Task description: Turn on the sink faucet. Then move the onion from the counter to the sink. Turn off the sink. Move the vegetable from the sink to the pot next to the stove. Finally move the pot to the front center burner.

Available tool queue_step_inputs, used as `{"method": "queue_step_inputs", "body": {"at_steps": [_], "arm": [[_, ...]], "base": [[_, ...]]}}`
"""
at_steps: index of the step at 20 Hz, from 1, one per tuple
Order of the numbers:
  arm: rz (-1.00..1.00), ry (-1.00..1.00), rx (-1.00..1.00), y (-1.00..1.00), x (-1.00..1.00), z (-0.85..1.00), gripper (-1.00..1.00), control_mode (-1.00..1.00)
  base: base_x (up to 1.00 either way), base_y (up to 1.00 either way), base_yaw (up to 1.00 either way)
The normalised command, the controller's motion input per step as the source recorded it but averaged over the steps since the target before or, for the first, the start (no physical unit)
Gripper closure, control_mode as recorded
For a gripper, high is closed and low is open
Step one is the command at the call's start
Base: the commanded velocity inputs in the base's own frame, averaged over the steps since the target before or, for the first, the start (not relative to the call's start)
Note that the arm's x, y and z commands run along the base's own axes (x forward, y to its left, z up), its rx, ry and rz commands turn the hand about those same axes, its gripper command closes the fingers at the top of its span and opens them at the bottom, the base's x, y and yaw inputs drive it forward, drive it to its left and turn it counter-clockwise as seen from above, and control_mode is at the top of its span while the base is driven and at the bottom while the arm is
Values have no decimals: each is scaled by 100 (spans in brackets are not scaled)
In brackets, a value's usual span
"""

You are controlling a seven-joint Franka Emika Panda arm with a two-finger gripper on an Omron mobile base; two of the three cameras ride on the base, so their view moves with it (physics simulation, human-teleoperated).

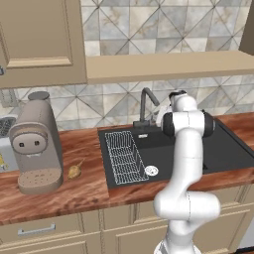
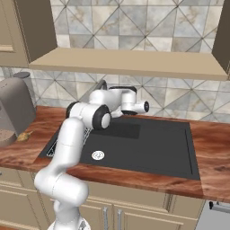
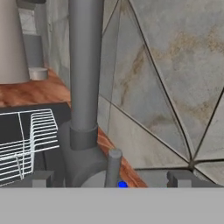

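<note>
Right up close, the gripper point(image 3: 111, 181) sits at the faucet point(image 3: 84, 87) base, fingers spread wide apart around its little handle point(image 3: 113, 168). Onion point(image 1: 75, 171) is on the counter point(image 1: 84, 186) beside the coffee machine point(image 1: 37, 144).

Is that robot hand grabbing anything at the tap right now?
Nothing is held. The gripper is open, its tips either side of the faucet handle without touching it.

faucet point(image 3: 84, 87) blocking ahead, wire rack point(image 1: 125, 156) left, basin point(image 2: 152, 143) open
</note>
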Motion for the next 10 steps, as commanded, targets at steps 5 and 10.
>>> {"method": "queue_step_inputs", "body": {"at_steps": [5, 10], "arm": [[0, 0, 1, 0, 17, -14, -100, -100], [0, 0, 2, 1, 15, -6, -100, -100]], "base": [[0, 0, 0], [0, 0, 0]]}}
